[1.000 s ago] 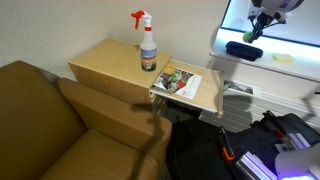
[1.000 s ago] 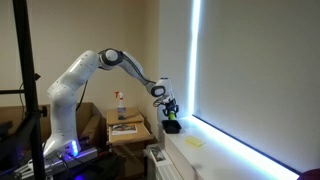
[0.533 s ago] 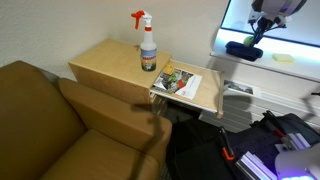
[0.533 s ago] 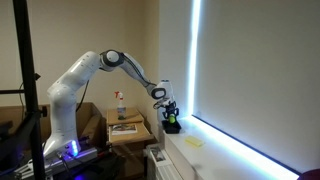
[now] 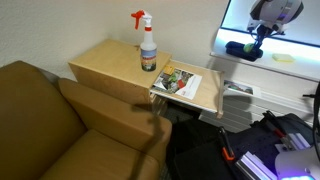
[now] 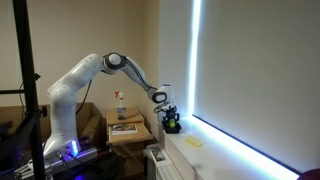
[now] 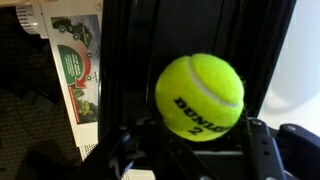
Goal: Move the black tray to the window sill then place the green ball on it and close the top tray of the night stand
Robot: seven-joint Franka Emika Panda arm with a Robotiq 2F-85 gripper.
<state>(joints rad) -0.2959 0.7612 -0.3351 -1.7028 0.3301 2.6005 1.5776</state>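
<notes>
The green ball, a yellow-green tennis ball, fills the middle of the wrist view between my two fingers. My gripper is shut on it. The black tray lies right beneath the ball. In both exterior views the tray rests on the window sill, with the gripper just above it. The wooden night stand stands beside the couch. Its top tray is pulled out and holds a magazine.
A spray bottle with a red top stands on the night stand. A brown couch fills the near side. A yellow object lies on the sill beyond the tray. Dark bags and gear sit on the floor.
The gripper has come down a little and shifted toward the black tray with the ball in it. Nothing else has moved.
</notes>
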